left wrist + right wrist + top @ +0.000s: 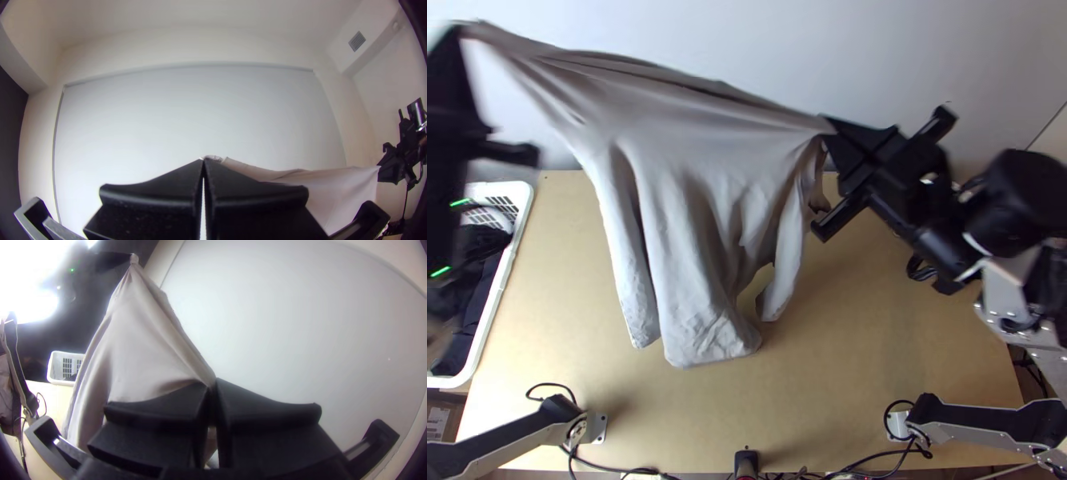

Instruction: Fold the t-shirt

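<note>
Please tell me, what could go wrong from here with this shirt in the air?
The left gripper and right gripper pinch only small spots of the shirt, so it might slip out. Its lower parts hang in loose folds over the table, so it may land bunched.

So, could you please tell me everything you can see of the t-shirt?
The t-shirt is plain light grey, of soft-looking thin fabric. The left gripper and right gripper each pinch it at an upper corner, the edge between them stretched fairly taut. Below, it drapes unfolded in long vertical creases over the table, with narrower flaps hanging either side. Whether its lower end touches the wood, I cannot tell.
</note>
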